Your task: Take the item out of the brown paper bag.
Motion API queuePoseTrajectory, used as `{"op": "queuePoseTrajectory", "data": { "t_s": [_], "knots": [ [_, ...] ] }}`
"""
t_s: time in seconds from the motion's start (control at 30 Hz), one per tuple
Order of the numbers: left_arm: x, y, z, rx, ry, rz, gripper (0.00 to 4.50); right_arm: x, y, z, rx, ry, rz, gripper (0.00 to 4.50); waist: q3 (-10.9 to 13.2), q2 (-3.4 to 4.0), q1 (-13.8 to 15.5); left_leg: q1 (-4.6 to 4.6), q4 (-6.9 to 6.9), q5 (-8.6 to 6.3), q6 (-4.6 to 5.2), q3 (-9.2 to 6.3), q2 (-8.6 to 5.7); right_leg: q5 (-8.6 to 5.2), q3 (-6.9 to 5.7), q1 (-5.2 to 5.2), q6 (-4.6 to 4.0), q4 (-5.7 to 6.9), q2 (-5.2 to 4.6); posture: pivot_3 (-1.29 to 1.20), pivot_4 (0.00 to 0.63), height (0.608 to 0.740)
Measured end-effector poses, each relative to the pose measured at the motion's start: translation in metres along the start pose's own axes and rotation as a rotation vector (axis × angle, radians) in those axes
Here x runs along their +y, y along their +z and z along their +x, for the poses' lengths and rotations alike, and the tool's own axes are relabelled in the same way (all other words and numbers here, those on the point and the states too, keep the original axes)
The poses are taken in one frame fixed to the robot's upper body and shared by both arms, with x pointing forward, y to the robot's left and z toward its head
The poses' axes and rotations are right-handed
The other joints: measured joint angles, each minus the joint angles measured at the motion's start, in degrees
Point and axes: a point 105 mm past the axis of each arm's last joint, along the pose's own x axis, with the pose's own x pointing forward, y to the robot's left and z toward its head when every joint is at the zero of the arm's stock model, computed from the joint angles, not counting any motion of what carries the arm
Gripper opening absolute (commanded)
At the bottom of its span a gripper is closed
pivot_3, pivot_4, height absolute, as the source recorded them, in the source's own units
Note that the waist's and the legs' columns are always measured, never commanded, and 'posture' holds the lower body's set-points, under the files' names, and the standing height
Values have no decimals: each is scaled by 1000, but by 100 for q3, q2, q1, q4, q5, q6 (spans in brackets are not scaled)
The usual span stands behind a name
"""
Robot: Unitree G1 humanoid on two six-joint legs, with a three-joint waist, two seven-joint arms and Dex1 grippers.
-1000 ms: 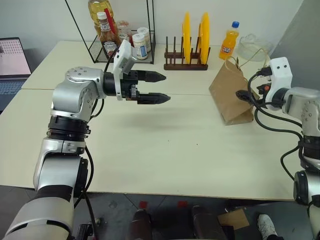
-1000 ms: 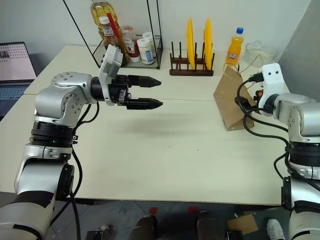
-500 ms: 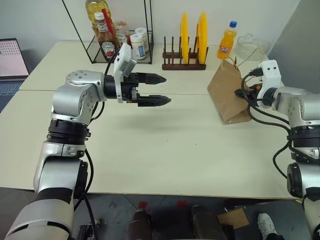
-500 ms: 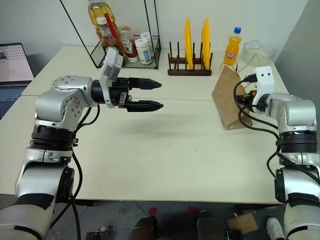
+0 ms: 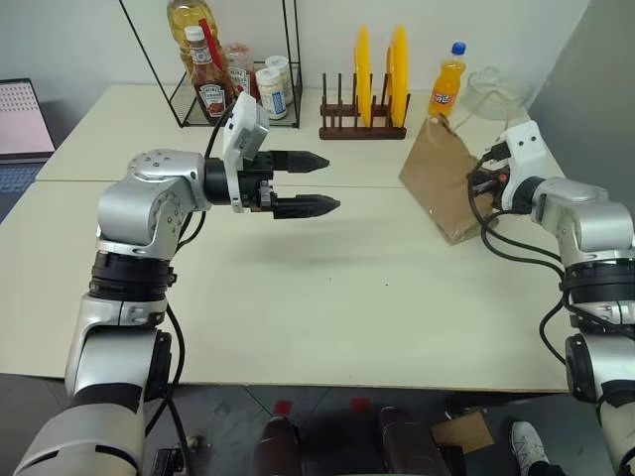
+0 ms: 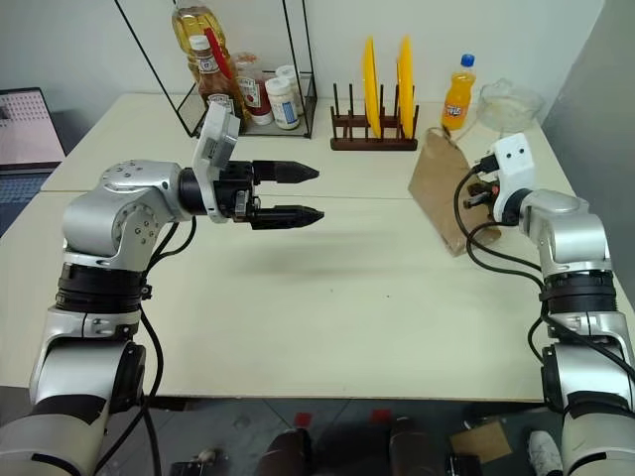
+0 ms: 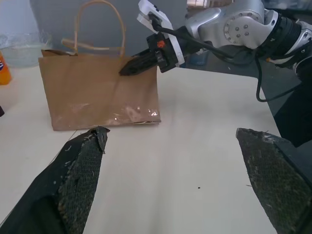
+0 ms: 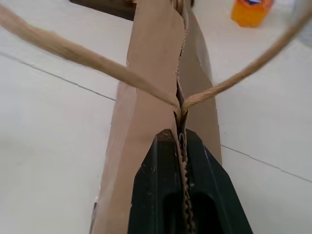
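Right end effector fingers together, clamped on top edge of brown paper bag, standing at table 2 o'clock. Left end effector fingers apart, empty, arm level, pointing 3 o'clock.

A plain tan paper bag stands on the cream table, near yellow plates.

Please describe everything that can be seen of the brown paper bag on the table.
The brown paper bag is plain tan kraft paper, creased, with thin looped cord handles of the same colour. It stands upright on the pale table, at the robot's right, in front of the orange soda bottle. Its serrated top edge is pressed together, so nothing inside shows. The right gripper is shut on that top edge.
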Motion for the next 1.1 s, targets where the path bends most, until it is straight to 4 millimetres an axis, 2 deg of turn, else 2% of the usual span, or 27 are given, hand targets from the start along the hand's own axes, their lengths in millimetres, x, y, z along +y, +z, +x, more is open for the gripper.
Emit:
{"op": "queuePoseTrajectory", "data": {
  "t_s": [0.1, 0.23, 0.33, 0.47, 0.57, 0.67, 0.73, 0.87, 0.97, 1.1],
  "knots": [
    [-1, -14, -12, 14, 62, -16, 4500, 20, 12, 0, -59, 123, -73, 26, 5, 8, -71, 3, -1, 1, 1, 0, 0, 0, 2, -1, 0, 5, 1, 0, 150, 740],
    [-6, -52, -31, 58, 193, -86, 4500, 49, 29, 7, -125, 266, -142, 26, 6, 10, -134, 5, 4, 4, 0, -2, 1, 0, 1, -1, 0, 13, 0, 0, 150, 740],
    [-8, -65, -49, 41, 345, -106, 4500, 78, 42, 20, -167, 377, -202, 26, 6, 10, -132, 6, 8, 10, -1, -5, 1, 0, -2, 0, 0, 31, 0, 0, 150, 740],
    [-20, -78, -67, 43, 479, -129, 4500, 101, 51, 34, -203, 475, -229, 26, 6, 10, -125, 10, 9, 12, -1, -4, 1, 0, -2, 0, 0, 42, -2, 0, 150, 740],
    [-33, -79, -69, 19, 535, -160, 4500, 123, 54, 47, -210, 553, -265, 26, 6, 9, -104, 10, 9, 13, 0, -7, 2, 0, -3, 0, 0, 50, -2, 0, 150, 740],
    [-42, -69, -74, -20, 571, -164, 4500, 143, 52, 58, -212, 632, -302, 26, 7, 5, -83, 10, 9, 15, 0, -10, 2, 0, -6, 1, -1, 53, -2, 0, 150, 740],
    [-47, -64, -80, -32, 597, -166, 4500, 148, 51, 62, -206, 662, -318, 26, 7, 5, -83, 10, 10, 16, -1, -9, 1, 1, -7, 2, -1, 53, -4, 0, 150, 740],
    [-53, -70, -91, 1, 646, -185, 4500, 153, 45, 70, -177, 684, -374, 26, 7, 5, -80, 16, 8, 17, -2, -9, 1, 0, -6, 3, -1, 54, -3, 0, 150, 740],
    [-52, -71, -93, 10, 660, -186, 4500, 156, 42, 74, -173, 679, -420, 657, 7, 5, -83, 18, 8, 16, -2, -8, 1, 1, -5, 4, -1, 55, -2, 0, 150, 740],
    [-52, -70, -94, 17, 665, -182, 4500, 153, 45, 75, -173, 662, -456, 1996, 7, 5, -87, 26, 7, 17, -2, -8, 1, 1, -5, 10, -1, 57, -2, 0, 150, 740]
  ]
}}
